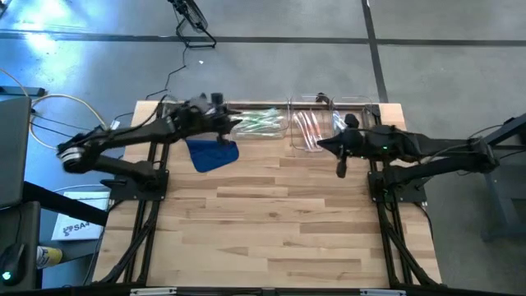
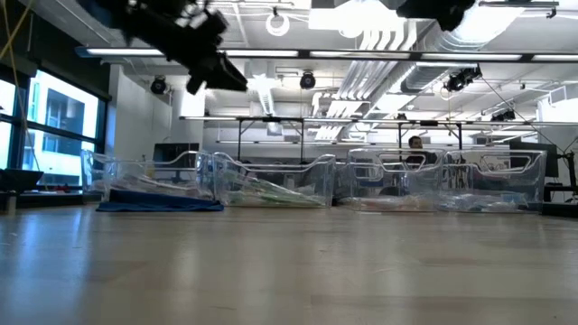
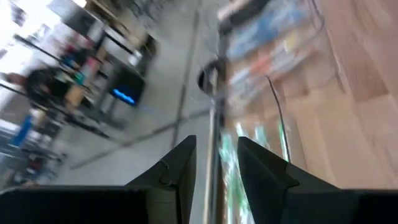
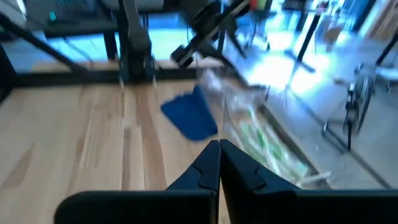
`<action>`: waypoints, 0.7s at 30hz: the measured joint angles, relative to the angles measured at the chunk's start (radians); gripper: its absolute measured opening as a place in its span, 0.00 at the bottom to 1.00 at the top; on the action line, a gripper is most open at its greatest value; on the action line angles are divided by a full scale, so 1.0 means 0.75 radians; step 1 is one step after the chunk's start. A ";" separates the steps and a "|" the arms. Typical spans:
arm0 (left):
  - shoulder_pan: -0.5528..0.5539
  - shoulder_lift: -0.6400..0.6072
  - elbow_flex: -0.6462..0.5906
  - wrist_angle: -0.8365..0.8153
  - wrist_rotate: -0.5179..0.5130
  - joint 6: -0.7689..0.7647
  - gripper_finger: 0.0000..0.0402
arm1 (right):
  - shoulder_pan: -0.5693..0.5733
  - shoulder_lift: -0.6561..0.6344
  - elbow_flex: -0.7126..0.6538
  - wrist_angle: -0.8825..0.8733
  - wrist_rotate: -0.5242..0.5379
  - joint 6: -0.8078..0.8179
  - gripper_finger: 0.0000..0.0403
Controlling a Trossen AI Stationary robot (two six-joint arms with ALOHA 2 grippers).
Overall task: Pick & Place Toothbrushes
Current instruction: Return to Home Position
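Green toothbrushes [image 1: 261,123] lie in a clear bin at the table's far edge, and pink ones [image 1: 308,130] lie in the bin to its right. My left gripper [image 1: 230,125] hovers above the green bin's left end, pointing toward the table's right. Its fingers [image 3: 216,146] stand a little apart, and nothing shows between them. The green toothbrushes [image 3: 233,162] lie just ahead of it. My right gripper [image 1: 322,146] hangs shut [image 4: 219,146] in front of the pink bin, pointing left. A blue cloth [image 1: 212,154] lies flat on the table below the left gripper.
A row of clear bins [image 2: 271,185] runs along the far edge, with the blue cloth [image 2: 158,205] in front of the leftmost. The wooden table [image 1: 271,222] stretches bare toward the near edge. A person [image 2: 415,143] sits in the room behind.
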 joint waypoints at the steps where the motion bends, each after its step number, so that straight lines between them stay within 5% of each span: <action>1: -0.009 -0.054 -0.046 0.037 0.000 -0.001 0.28 | -0.001 -0.039 -0.044 0.050 0.001 -0.005 0.01; 9: -0.017 -0.456 -0.249 -0.023 -0.052 -0.013 0.28 | -0.033 -0.439 -0.336 0.201 0.065 0.062 0.01; 21: -0.017 -0.977 -0.257 -0.451 -0.064 -0.051 0.28 | -0.033 -0.829 -0.426 0.137 0.080 0.031 0.01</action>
